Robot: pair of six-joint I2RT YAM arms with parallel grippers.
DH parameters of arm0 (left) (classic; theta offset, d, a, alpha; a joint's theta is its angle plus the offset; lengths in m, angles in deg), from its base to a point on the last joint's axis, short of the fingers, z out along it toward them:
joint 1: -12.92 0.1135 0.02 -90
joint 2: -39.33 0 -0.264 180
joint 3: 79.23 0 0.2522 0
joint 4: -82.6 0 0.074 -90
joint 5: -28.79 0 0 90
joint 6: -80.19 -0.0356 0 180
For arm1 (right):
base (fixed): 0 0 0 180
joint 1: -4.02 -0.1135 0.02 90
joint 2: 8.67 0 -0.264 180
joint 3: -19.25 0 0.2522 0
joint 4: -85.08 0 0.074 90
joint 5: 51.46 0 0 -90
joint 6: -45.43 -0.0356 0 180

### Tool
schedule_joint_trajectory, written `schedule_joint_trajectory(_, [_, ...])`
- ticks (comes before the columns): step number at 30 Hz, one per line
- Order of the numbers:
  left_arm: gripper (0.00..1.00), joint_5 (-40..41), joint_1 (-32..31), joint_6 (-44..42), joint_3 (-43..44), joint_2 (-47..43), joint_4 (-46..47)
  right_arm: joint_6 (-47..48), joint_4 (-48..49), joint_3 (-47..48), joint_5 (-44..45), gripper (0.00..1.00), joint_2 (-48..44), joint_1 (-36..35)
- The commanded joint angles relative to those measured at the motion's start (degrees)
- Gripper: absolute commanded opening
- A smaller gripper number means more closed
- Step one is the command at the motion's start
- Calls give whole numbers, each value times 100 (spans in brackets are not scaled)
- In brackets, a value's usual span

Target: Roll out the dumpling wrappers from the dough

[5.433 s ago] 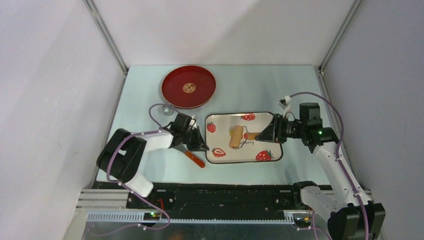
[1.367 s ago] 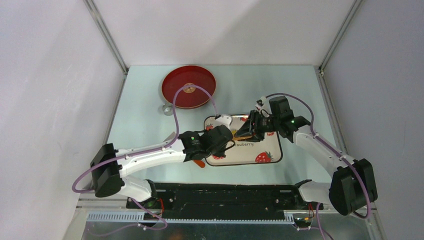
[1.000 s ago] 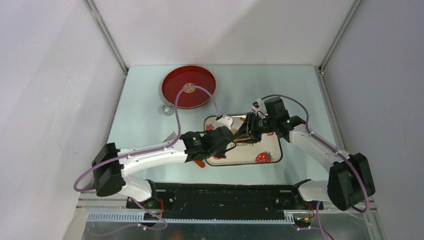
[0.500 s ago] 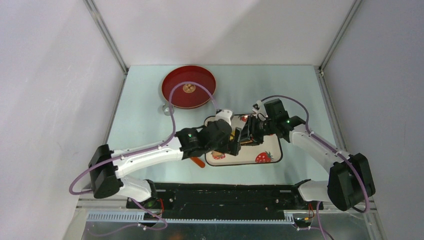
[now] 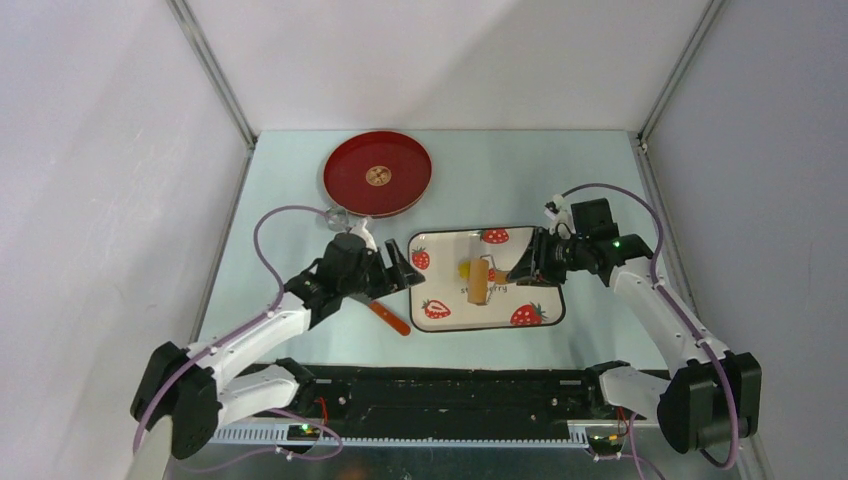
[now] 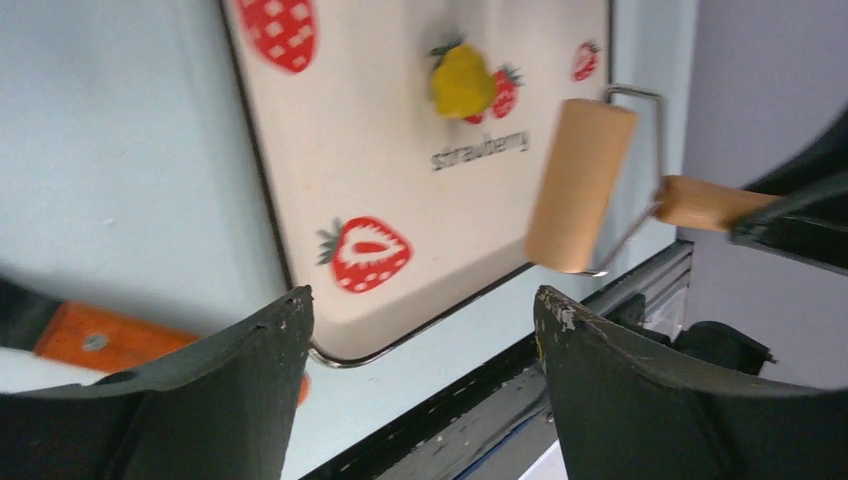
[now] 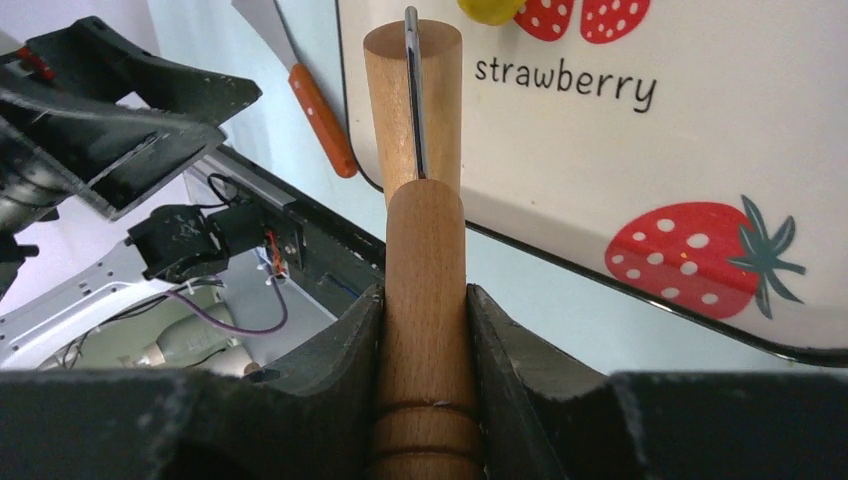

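A small yellow lump of dough (image 5: 463, 268) lies on the strawberry-printed tray (image 5: 450, 245), apart from both grippers. The wooden roller (image 5: 479, 282) is held in the air just right of it, its drum not touching the lump. My right gripper (image 5: 522, 275) is shut on the roller's handle (image 7: 425, 270), with the drum (image 7: 410, 90) straight ahead and the dough (image 7: 490, 10) beyond it. My left gripper (image 5: 395, 275) hangs open and empty off the tray's left edge. In the left wrist view the gripper (image 6: 422, 300) looks across at the dough (image 6: 461, 82) and roller (image 6: 580, 185). No dumpling wrappers are in view.
A knife with an orange handle (image 5: 388, 318) lies on the table between my left gripper and the tray's left edge. A red plate (image 5: 377, 173) sits at the back, with a small metal ring cutter (image 5: 335, 215) by its near-left rim.
My left gripper opened over the tray, left the dough lump there and drew back to the left. The right arm pulled right with the roller, uncovering the dough.
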Motion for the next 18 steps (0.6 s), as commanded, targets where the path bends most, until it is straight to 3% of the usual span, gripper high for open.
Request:
schedule_joint_trajectory(1, [81, -707, 350, -67, -219, 246, 381, 485, -458, 564, 30, 0, 38, 27])
schedule_joint_trajectory(8, [60, -796, 448, -452, -68, 1354, 512, 383, -969, 1382, 366, 0, 570, -71])
schedule_joint_trajectory(18, [44, -924, 458, -434, 86, 2434, 1132, 529, -1337, 2111, 882, 0, 1269, -453])
